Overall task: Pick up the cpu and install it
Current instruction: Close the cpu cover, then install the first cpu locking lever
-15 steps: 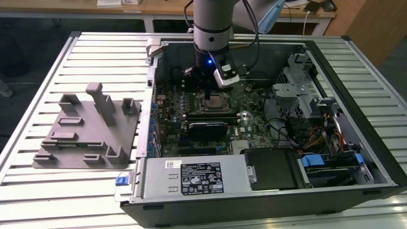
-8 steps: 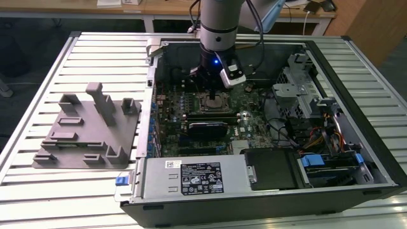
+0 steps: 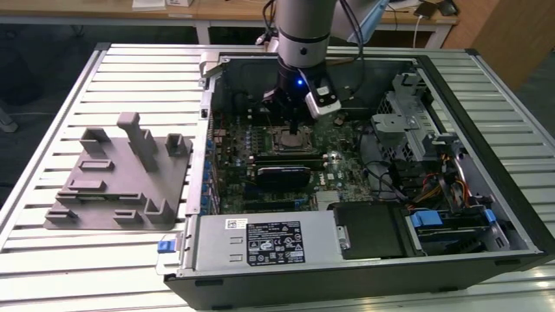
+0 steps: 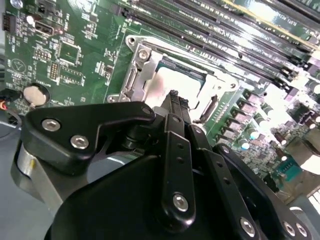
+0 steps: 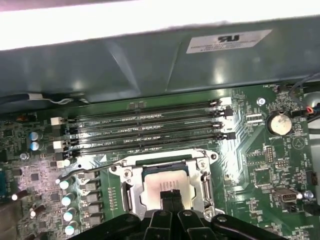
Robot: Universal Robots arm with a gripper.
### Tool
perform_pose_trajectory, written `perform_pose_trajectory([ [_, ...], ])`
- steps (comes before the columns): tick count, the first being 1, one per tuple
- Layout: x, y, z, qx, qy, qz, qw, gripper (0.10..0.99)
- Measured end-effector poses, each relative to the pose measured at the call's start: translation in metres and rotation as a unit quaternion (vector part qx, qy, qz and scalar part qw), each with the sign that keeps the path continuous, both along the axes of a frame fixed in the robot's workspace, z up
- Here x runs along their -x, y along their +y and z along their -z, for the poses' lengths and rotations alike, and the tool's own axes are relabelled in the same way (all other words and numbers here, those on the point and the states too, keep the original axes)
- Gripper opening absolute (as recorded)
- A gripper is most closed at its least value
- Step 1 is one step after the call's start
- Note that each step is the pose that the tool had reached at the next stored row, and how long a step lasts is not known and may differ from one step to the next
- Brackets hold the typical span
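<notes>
My jaws are pinched narrow, tips over the middle of the cpu (image 5: pixel 151 192) lying in its socket (image 5: pixel 131 194); I'd press lightly and squarely here.

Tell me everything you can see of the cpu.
The cpu is a small flat square with a shiny silver metal top, glaring pale in both wrist views. It lies level in the metal-framed socket on the green motherboard, with the frame close around its edges. The gripper, shut, stands right over its middle and hides part of it; whether the tips touch it cannot be told.
</notes>
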State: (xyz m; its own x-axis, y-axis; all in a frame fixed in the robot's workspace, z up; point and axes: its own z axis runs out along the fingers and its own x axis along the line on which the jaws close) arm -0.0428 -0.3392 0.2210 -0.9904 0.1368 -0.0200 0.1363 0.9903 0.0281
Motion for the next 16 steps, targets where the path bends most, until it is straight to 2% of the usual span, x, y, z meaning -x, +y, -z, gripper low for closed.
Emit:
perform_pose_trajectory([
  [9,0.0000,0.0000,-0.0215,0.0001,-0.0018,0.000,1.0000,0.106],
  [16,0.0000,0.0000,-0.0238,0.0000,-0.0021,0.000,1.0000,0.106],
])
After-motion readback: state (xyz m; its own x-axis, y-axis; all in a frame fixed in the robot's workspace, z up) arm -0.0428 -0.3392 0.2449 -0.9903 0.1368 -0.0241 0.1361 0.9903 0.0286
